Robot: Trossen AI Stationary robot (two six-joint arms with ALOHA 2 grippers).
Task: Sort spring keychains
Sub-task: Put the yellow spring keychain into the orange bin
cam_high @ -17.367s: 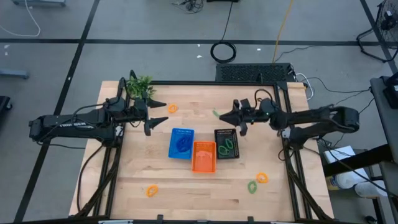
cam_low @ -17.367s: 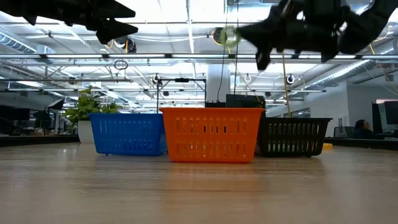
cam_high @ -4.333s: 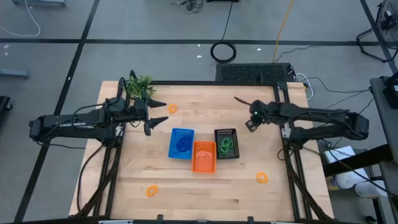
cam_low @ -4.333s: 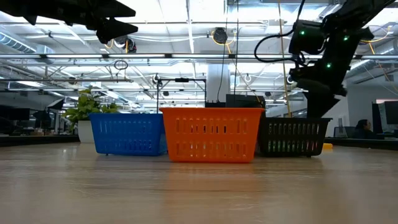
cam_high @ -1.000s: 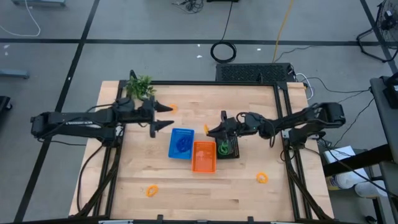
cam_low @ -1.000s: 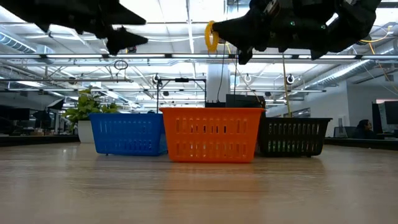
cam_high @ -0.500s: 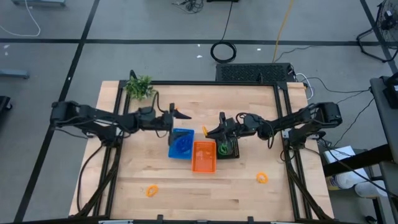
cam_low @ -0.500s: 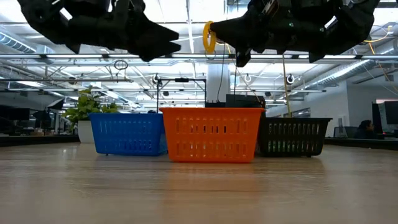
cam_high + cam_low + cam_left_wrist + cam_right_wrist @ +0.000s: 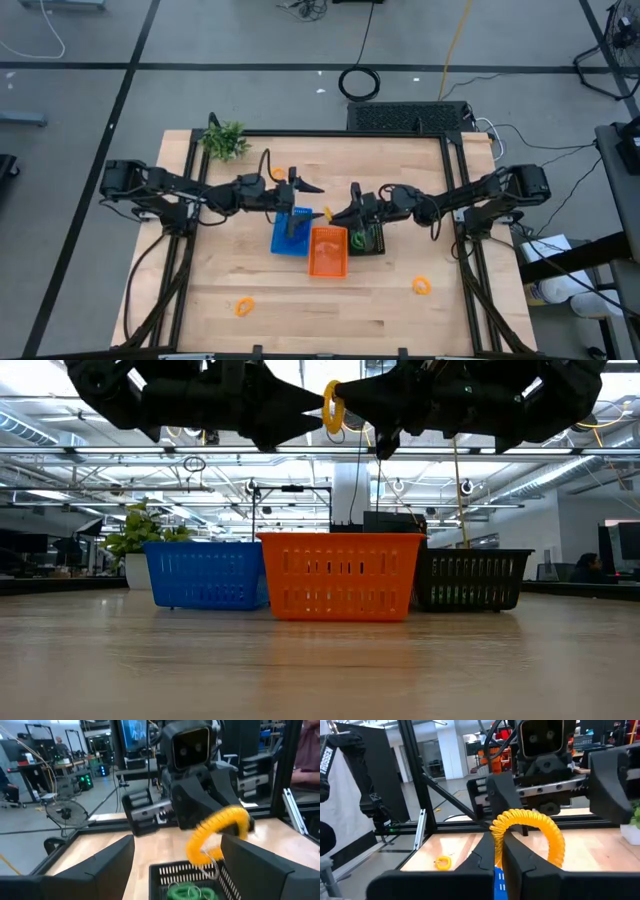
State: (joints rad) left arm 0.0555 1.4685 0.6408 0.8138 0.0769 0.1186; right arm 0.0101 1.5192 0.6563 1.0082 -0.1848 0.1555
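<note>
The right hand (image 9: 332, 214) is pinched shut on a yellow-orange coiled plastic spring keychain (image 9: 330, 407), holding it high above the small orange slatted basket (image 9: 327, 251), between the blue basket (image 9: 292, 232) and the black basket (image 9: 364, 231) of green coils. The left hand (image 9: 306, 197), fingers spread wide, faces it from just beside, the coil hanging between its fingers (image 9: 260, 865) in its wrist view; this looks like a handover in the air, or a drop into the matching basket. Three more orange coils (image 9: 421, 286) lie loose on the wooden bench (image 9: 420, 330).
</note>
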